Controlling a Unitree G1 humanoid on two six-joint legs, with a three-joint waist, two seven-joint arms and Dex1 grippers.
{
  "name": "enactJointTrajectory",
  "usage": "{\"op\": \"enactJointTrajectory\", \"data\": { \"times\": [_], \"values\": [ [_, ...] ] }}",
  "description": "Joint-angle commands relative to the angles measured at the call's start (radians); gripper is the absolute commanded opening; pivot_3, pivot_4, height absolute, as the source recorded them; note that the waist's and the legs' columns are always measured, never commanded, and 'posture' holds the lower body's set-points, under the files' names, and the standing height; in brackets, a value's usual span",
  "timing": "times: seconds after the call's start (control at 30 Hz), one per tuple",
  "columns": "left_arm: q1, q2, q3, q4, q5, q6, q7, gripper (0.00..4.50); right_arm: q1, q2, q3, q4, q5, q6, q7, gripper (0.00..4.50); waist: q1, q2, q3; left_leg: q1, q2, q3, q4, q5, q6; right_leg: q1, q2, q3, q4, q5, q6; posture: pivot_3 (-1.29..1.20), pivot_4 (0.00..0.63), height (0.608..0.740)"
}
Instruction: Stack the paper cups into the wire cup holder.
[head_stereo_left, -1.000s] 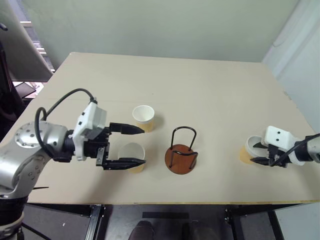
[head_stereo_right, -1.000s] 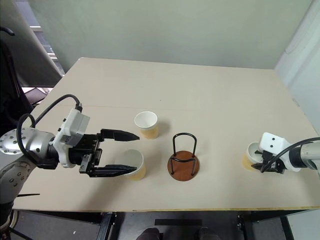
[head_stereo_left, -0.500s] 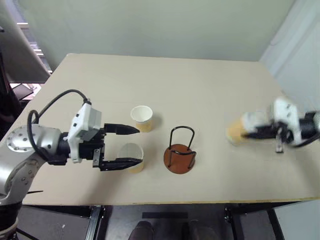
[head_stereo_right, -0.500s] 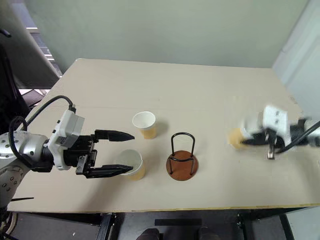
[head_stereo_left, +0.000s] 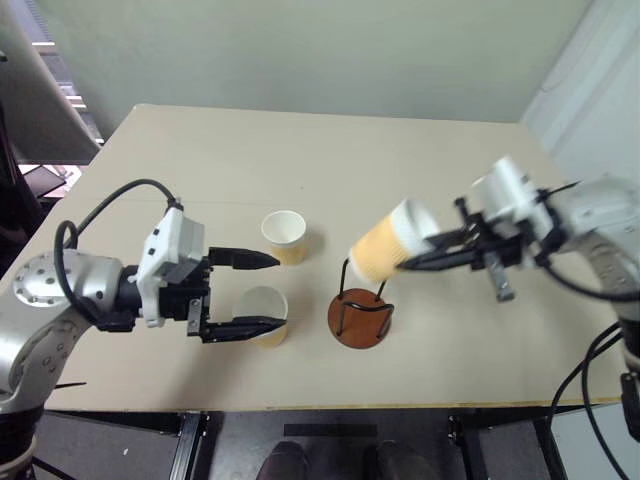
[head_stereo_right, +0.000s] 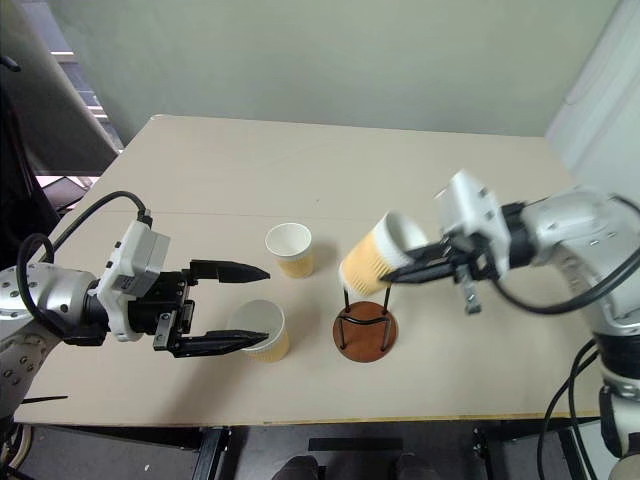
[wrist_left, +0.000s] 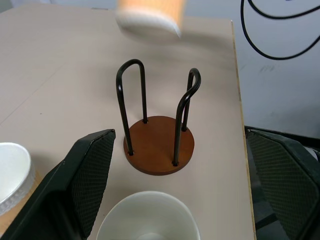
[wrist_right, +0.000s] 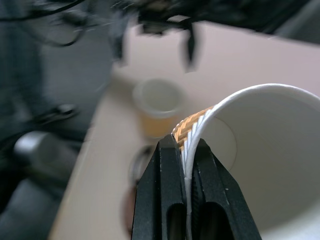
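A: Pinching a paper cup (head_stereo_left: 385, 246) by its rim, the right gripper (head_stereo_left: 432, 250) holds it tilted in the air, base down toward the robot's left; its two black fingers (wrist_right: 170, 200) are pressed together on the cup wall, one inside and one outside; the cup hangs just above the wire cup holder (head_stereo_left: 361, 300), at about one o'clock from the holder's base.

B: And the holder itself?

A: Standing on the table (head_stereo_left: 420, 170) near the front edge, roughly mid-width; a reddish-brown disc with black wire loops upright; nothing sits inside it; the left wrist view shows the base bare between the loops, with the held cup's bottom above it.

B: Where are the other two cups?

A: Both upright on the table, at nine to ten o'clock from the holder; the far cup (head_stereo_left: 285, 236) stands at about ten o'clock from it; the near cup (head_stereo_left: 265, 312) stands at about nine o'clock, closer to the front edge.

B: What of the left gripper (head_stereo_left: 258, 293)?

A: Spread wide, pointing toward the holder; its lower finger (head_stereo_left: 245, 326) hovers above the near cup's front side and its upper finger (head_stereo_left: 250, 259) reaches to just beside the far cup; the near cup stands below the two fingers; neither finger touches a cup; it grips nothing.
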Motion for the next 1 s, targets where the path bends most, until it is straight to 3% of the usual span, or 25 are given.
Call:
{"op": "enactJointTrajectory", "data": {
  "times": [0.03,0.47,0.57,0.93,1.0],
  "values": [
    [0.014,0.009,0.049,-0.042,-0.020,0.001,0.012,4.50,-0.003,-0.017,-0.002,-0.020,-0.024,-0.035,0.022,0.05,0.001,0.000,0.000,0.000,0.000,0.000,0.000,0.000,0.000,0.000,0.000,0.000,0.000,0.000,0.000,0.00,0.150,0.740],
    [0.045,0.011,0.073,-0.068,-0.026,0.006,0.043,4.50,-0.013,0.023,0.081,0.039,-0.176,-0.131,0.017,0.05,-0.002,0.000,0.000,0.001,0.001,0.000,0.000,0.000,0.000,0.000,-0.002,0.000,0.002,0.000,0.000,0.00,0.150,0.740],
    [0.044,0.011,0.071,-0.069,-0.027,0.006,0.047,4.50,-0.019,0.026,0.091,0.051,-0.202,-0.140,0.019,0.61,-0.002,0.000,0.000,0.001,0.001,0.000,0.000,0.000,0.000,0.000,-0.002,0.000,0.001,0.000,0.000,0.00,0.150,0.740],
    [0.043,0.047,0.055,-0.028,0.025,-0.023,0.006,4.50,-0.033,0.004,0.016,0.077,-0.186,-0.120,-0.002,4.47,-0.002,0.000,0.000,0.001,0.001,0.000,0.000,-0.001,-0.001,0.000,-0.002,0.000,0.002,0.000,0.000,0.00,0.150,0.740],
    [0.032,0.064,0.047,0.005,0.054,-0.037,-0.010,4.50,-0.014,-0.015,-0.076,0.107,-0.130,-0.095,-0.011,4.47,-0.001,0.000,0.000,0.001,0.001,0.000,0.000,-0.001,-0.001,0.000,-0.002,0.000,0.001,0.000,0.000,0.00,0.150,0.740]
  ]
}}
